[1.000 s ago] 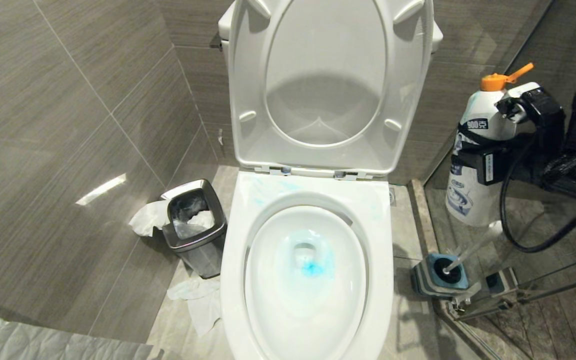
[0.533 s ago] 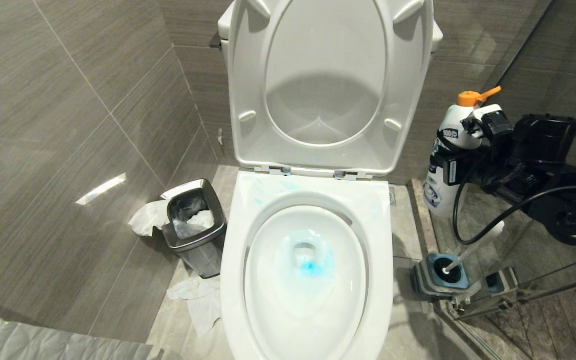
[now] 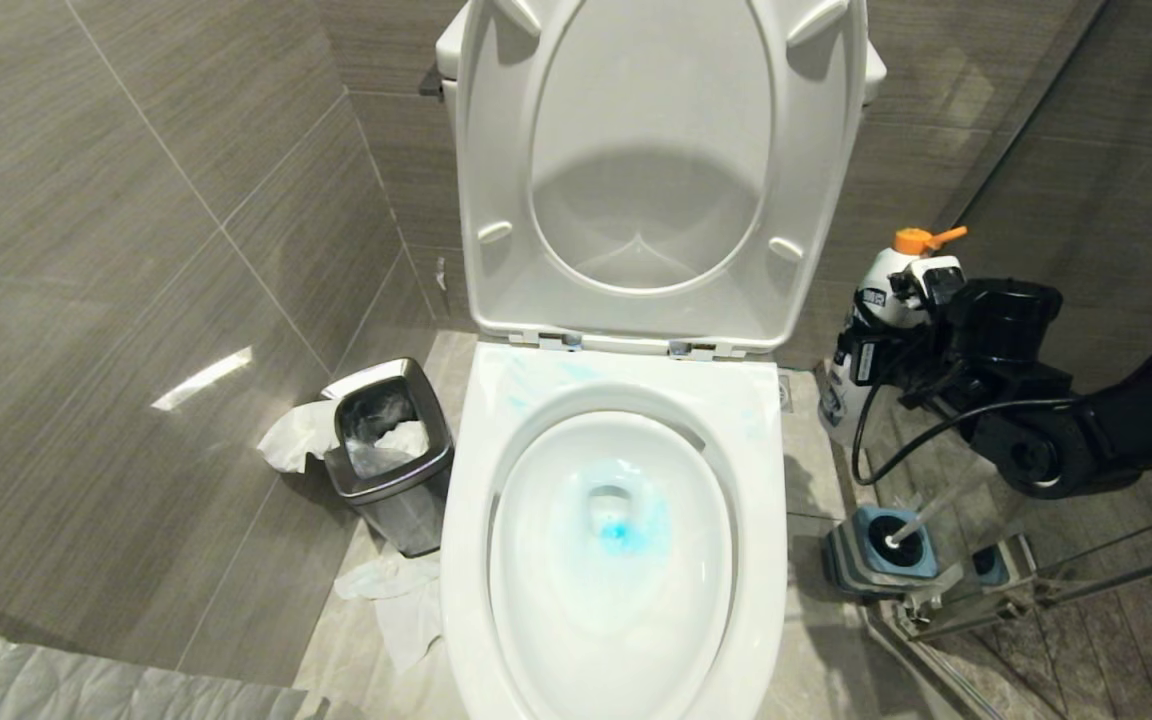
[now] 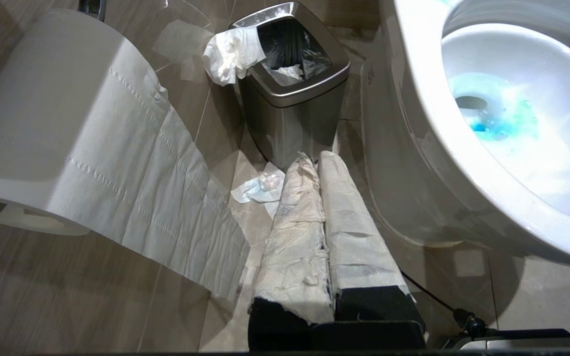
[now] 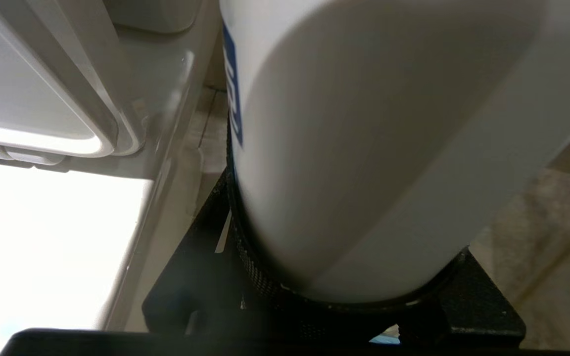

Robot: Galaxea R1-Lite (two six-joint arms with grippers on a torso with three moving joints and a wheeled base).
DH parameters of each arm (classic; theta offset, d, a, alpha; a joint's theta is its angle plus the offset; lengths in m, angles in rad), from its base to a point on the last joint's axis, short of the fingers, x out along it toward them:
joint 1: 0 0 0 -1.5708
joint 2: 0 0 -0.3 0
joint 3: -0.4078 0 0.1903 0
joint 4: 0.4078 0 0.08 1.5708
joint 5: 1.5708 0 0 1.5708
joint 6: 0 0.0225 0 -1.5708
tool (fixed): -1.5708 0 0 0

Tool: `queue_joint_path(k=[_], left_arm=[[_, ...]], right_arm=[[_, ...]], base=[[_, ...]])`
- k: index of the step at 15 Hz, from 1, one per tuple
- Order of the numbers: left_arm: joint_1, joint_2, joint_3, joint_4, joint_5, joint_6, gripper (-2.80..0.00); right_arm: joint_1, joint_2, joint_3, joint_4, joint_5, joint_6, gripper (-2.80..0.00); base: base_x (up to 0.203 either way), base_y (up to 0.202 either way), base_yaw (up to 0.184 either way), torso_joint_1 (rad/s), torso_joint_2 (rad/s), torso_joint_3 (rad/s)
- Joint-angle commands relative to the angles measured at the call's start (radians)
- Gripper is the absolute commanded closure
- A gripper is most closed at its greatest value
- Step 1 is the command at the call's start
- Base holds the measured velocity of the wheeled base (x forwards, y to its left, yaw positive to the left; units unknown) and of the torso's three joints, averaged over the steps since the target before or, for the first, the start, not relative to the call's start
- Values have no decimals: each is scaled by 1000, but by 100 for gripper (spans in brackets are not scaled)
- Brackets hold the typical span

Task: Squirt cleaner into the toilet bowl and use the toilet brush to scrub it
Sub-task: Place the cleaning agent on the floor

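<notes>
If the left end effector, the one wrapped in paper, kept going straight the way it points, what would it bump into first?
Most likely the bin. The left end effector is shut and aims at the bin's near wall, low down. How much bare floor lies between them is hard to judge from this view.

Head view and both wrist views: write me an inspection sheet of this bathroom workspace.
Surface: grey tile floor.
Job's things: toilet bowl, lid up, blue cleaner in the water; toilet brush standing in its holder.
Clutter: tissue on the floor by the waste bin.
Grippers: right tool grips the cleaner bottle upright beside the toilet; left tool shut, paper-wrapped, low by the bin.
Cables: black cable looping off the right arm.
Surroundings: tiled wall, toilet roll.
</notes>
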Motion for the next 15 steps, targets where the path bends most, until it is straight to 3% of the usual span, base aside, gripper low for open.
queue_joint_path(k=[1, 8, 15], left_arm=[[0, 2, 0, 0, 0, 0, 0], [0, 2, 0, 0, 0, 0, 0], [0, 2, 0, 0, 0, 0, 0]], right_arm=[[-7, 88, -34, -53, -2, 2, 0], [-8, 237, -169, -150, -2, -7, 0], [-6, 246, -174, -165, 3, -25, 0]], base=[[0, 0, 0, 0, 0, 0], [0, 0, 0, 0, 0, 0], [0, 0, 0, 0, 0, 0]])
